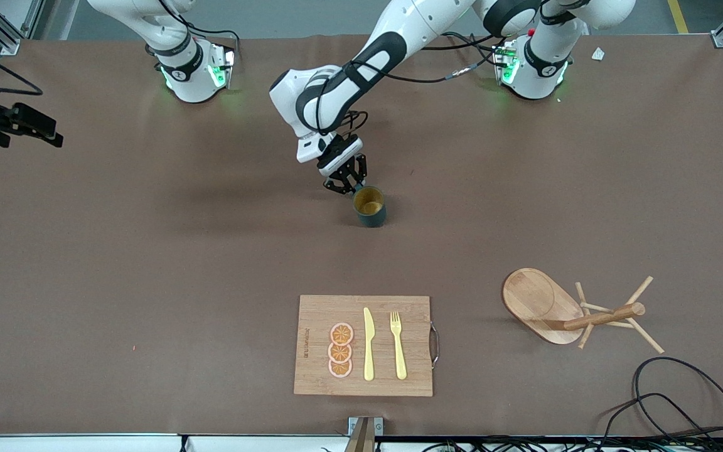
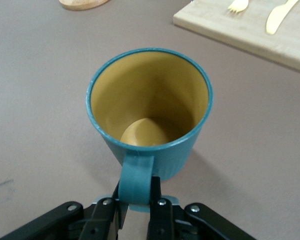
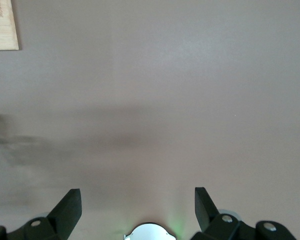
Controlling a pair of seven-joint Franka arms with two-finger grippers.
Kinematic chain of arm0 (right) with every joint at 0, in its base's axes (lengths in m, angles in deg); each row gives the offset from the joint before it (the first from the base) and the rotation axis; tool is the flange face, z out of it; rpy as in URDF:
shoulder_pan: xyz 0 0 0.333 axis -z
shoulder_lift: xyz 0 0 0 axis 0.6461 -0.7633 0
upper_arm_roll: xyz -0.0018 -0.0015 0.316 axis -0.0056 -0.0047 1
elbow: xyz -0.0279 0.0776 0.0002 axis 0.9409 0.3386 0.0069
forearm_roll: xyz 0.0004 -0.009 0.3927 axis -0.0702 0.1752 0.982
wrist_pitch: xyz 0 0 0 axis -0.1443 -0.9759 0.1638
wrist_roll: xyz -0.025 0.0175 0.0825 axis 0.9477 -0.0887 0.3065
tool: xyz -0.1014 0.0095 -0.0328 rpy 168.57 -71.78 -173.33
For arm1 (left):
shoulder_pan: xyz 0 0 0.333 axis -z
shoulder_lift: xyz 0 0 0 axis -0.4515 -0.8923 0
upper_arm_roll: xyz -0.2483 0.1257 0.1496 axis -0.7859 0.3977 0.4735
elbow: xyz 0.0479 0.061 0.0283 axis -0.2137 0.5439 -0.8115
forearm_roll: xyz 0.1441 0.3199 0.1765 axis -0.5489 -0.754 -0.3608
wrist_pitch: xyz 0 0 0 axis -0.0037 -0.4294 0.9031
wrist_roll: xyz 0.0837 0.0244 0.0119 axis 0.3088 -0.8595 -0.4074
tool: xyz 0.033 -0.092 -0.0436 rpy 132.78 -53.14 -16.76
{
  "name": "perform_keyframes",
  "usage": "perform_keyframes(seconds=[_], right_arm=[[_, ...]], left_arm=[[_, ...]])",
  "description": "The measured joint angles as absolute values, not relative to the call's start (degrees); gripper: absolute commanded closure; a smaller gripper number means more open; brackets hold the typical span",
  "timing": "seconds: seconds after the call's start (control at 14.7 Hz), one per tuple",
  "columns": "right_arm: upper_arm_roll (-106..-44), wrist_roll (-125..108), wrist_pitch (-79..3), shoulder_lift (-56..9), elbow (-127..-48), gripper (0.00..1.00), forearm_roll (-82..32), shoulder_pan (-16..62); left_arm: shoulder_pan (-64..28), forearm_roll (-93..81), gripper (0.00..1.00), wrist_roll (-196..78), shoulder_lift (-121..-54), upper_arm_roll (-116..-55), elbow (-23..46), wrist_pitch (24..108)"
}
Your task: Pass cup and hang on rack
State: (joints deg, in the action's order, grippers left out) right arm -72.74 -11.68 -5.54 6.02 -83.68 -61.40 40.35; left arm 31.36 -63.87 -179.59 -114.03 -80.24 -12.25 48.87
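Observation:
The dark teal cup (image 1: pixel 369 206) stands upright on the brown table near its middle, its yellowish-brown inside showing. In the left wrist view the cup (image 2: pixel 149 110) fills the middle, and its handle (image 2: pixel 136 180) sits between my left gripper's fingers. My left gripper (image 1: pixel 344 186) (image 2: pixel 136 192) is shut on that handle. The bamboo rack (image 1: pixel 562 311) lies tipped on its side near the left arm's end, nearer the front camera than the cup, its oval base raised and its post level. My right gripper (image 1: pixel 48 132) (image 3: pixel 137 197) is open and empty, waiting over the right arm's end.
A rectangular wooden cutting board (image 1: pixel 364 345) with a yellow knife (image 1: pixel 368 344), a yellow fork (image 1: pixel 398 344) and orange slices (image 1: pixel 341 349) lies near the front edge. Black cables (image 1: pixel 681 402) loop at the front corner by the rack.

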Motion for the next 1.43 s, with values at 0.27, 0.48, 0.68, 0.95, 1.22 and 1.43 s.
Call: perform_keyframes(seconds=[0.27,0.48,0.68,0.95,1.22,1.43], right_arm=[[-72.74,-11.68,-5.35,7.36,-84.26,0.0,-61.41,40.35],[-72.68,-11.68,-4.67,7.36,-84.12,0.0,-61.41,40.35],[-72.6,-11.72,-4.06,7.36,-82.94,0.0,-61.41,40.35],[-72.43,-11.73,-3.97,6.68,-80.89,0.0,-61.41,40.34],[-72.34,-11.54,-3.97,6.41,-80.56,0.0,-61.41,40.33],[-72.27,-11.47,-3.97,6.23,-80.06,0.0,-61.41,40.31]], left_arm=[[29.04,-61.6,1.0,-177.08,-109.7,-80.25,-13.13,48.6],[26.39,-55.81,1.0,-173.54,-104.05,-80.22,-13.8,48.42],[21.43,-47.86,1.0,-166.83,-96.61,-80.14,-14.11,47.83],[13.24,-38.42,1.0,-157.86,-89.63,-80.14,-14.03,47.62],[4.16,-26.63,1.0,-149.92,-86.74,-80.2,-14.17,47.88],[-3.34,-17.98,1.0,-144.16,-85.95,-80.21,-14.4,48.62]])
